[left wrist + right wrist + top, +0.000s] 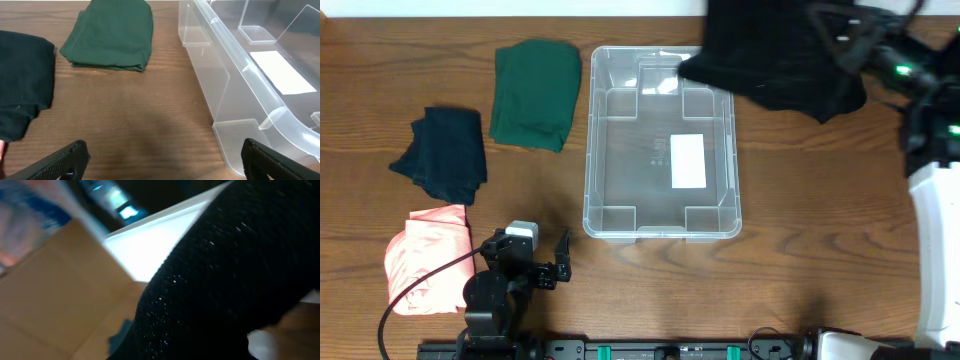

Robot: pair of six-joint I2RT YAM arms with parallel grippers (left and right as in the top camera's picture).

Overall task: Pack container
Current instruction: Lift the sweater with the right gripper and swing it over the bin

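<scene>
Zero garments packed; five on count, one of them in transit.

1. Container (588, 150): clear plastic bin, at the centre of the table (790, 200). Its floor is bare except for a white label (687, 161) toward 3 o'clock. Nothing is inside. From my left wrist its near wall sits at 2 o'clock.

2. Black garment (775, 55): at 1 o'clock, lifted off the table, its lower edge overhanging the container's 1 o'clock corner. My right gripper (832, 45) is pressed together on it. The cloth fills about half of my right wrist view and hides my fingers. I judge this to be the step in hand: carry over the opening, then release.

3. Green garment (533, 95): folded, at 11 o'clock, just beside the container's 9 o'clock wall. Untouched.

4. Dark garment (445, 150): folded loosely, at 9 o'clock, well apart from the container. Untouched.

5. Pink garment (428, 258): bunched, at 8 o'clock, beside the base of my left arm. Untouched.

6. Left gripper (542, 250): at 7 o'clock, jaws spread wide and holding nothing, facing the bare wood between the green garment and the container.

7. Second black garment: on the table, right of the container.

Balance: first item nearly over the container but not yet lowered in; four items left on the table, three on my left arm's side and a black one right of the container.
</scene>
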